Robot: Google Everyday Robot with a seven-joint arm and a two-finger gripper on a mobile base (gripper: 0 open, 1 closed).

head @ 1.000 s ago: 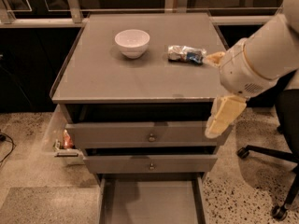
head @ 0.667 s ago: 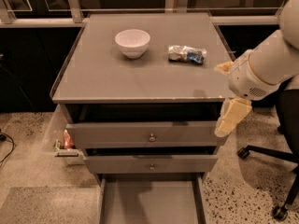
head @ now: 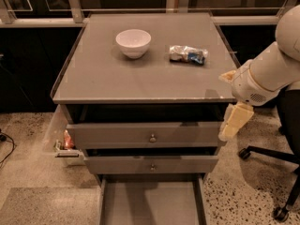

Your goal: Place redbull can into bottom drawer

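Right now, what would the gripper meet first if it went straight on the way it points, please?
Likely the cabinet top's front right edge: the gripper hangs pointing down beside the cabinet's right front corner. Depth is unclear, so it might clip the drawer's wall.

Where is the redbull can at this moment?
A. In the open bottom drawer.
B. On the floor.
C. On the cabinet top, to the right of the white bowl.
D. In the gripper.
C: the redbull can lies on the cabinet top right of the white bowl; the gripper hangs beside the cabinet's front right corner, apart from the can.
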